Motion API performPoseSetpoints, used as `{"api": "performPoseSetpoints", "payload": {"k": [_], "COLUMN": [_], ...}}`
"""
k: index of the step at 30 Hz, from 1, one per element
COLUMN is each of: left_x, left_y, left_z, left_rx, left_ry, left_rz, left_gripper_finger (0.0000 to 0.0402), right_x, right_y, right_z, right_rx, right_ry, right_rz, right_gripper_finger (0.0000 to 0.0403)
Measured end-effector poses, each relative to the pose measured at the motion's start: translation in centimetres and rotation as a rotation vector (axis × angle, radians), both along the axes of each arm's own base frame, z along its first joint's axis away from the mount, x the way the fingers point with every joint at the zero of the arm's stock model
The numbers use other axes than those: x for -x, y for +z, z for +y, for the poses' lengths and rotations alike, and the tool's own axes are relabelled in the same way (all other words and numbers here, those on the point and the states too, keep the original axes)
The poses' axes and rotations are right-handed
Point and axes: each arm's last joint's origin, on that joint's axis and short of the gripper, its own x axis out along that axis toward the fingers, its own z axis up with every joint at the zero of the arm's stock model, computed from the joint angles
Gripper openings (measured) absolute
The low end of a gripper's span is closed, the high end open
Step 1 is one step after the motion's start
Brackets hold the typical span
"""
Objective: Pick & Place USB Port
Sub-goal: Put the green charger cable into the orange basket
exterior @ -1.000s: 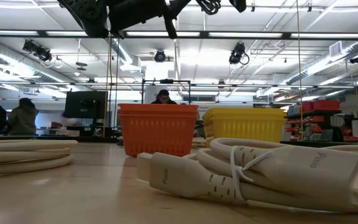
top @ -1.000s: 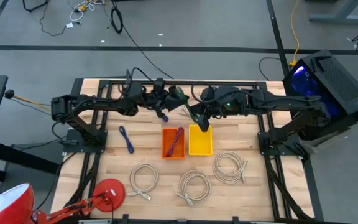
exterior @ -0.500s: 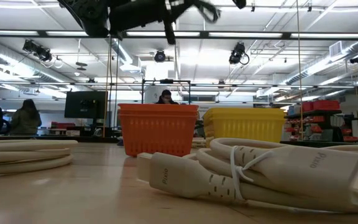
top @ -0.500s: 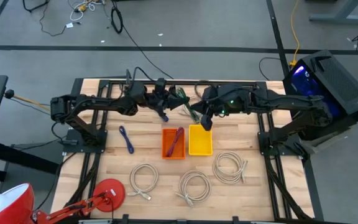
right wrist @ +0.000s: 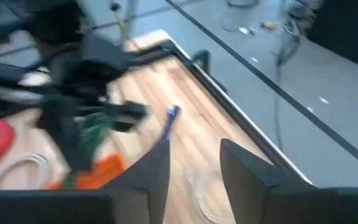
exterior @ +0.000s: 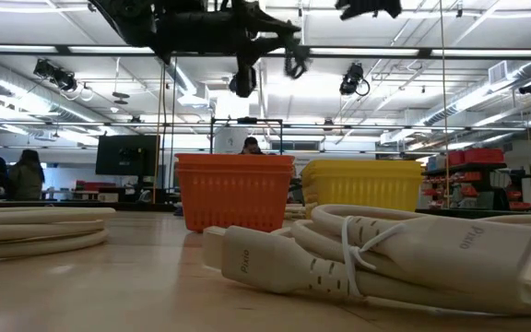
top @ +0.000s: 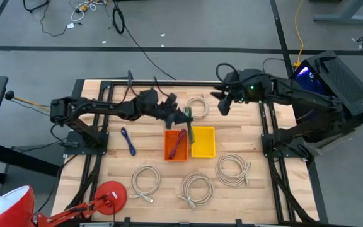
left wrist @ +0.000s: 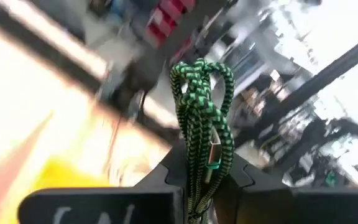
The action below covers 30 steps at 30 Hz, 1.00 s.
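A bundled green-and-black braided USB cable (left wrist: 201,118) with a silver plug (left wrist: 213,152) is held by my left gripper (top: 181,116), in the air just beyond the far rims of the orange bin (top: 176,145) and the yellow bin (top: 203,141). The orange bin holds a purple cable. My right gripper (top: 222,105) hovers open and empty (right wrist: 194,177) near the table's far right. A blue cable (top: 128,140) lies flat on the table left of the bins. My left gripper pinches the green cable bundle between its two fingers near one end. The looped end and the plug stick out past the fingertips. The bundle is lifted clear of the table and the bins.
A white cable coil (top: 198,106) lies at the far middle, below the space between the two grippers. More white coils (top: 145,180) (top: 196,189) (top: 233,169) lie along the near side. A red round object (top: 109,194) sits at the near left corner.
My right gripper has left its place over the yellow bin and gone up and toward the table's far right edge. My left gripper has carried the green cable nearer the bins.
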Motion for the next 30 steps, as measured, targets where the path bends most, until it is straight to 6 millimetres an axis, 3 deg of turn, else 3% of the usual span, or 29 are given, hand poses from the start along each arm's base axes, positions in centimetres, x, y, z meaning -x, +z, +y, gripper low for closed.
{"api": "performPoseSetpoints", "payload": {"k": [6, 15, 30], "left_x": [1.6, 1.8, 1.8], "left_y": [-1.0, -2.2, -4.4], "left_z": [-2.1, -4.8, -4.9], "left_rx": [-0.035, -0.082, -0.126], "left_ry": [0.006, 0.075, 0.139], "left_rz": [0.278, 0.412, 0.564], "left_gripper_finger": [0.0039, 0.0039, 0.0039], "right_x": [0.9, 0.8, 0.7], "right_y": [-0.5, -0.1, 0.0], "right_z": [-0.8, -1.3, -1.3], "right_rx": [0.001, 0.048, 0.042], "right_ry": [-0.042, -0.032, -0.002], "right_rz": [0.080, 0.054, 0.039], "right_gripper_finger": [0.0159, 0.0155, 0.0153]}}
